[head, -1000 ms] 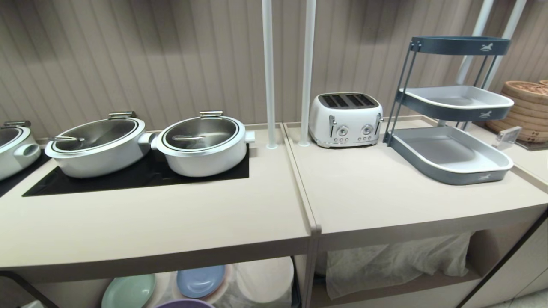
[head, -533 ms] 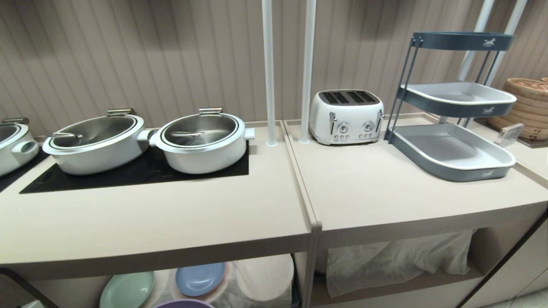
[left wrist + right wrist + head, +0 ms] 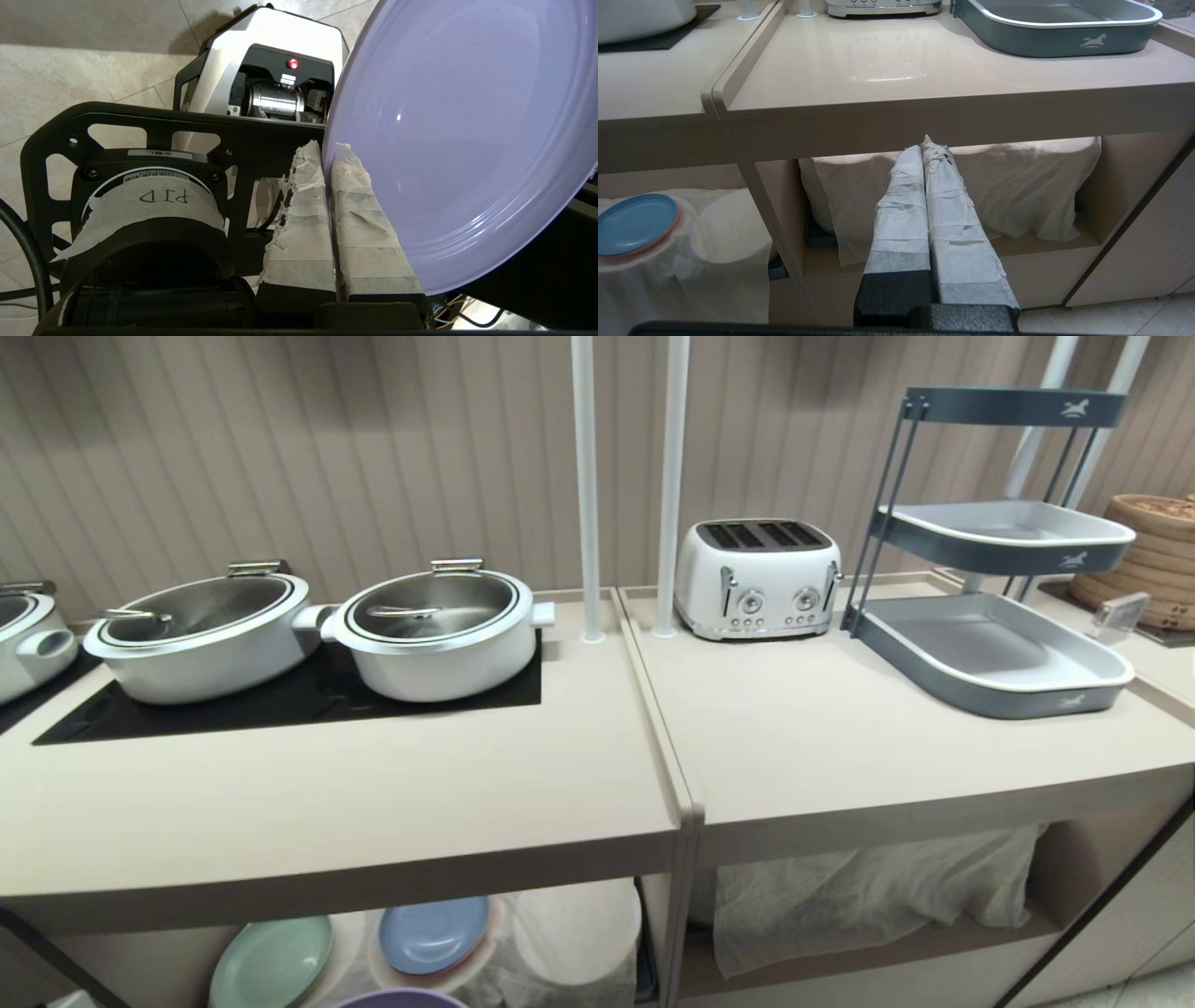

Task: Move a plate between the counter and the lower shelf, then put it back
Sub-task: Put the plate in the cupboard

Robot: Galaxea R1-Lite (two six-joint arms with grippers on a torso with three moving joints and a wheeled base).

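both taped hands are closed: the left hand [image 3: 328,151] pinches the round lilac plastic plate's [image 3: 458,135] rim, the right hand [image 3: 924,144] holds nothing.

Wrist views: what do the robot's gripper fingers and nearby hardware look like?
Both the left gripper and right gripper have long tapering fingers wrapped in frayed whitish tape, on black bases. By the left one, a black round housing bears tape marked "PID", and a black cable curves past.
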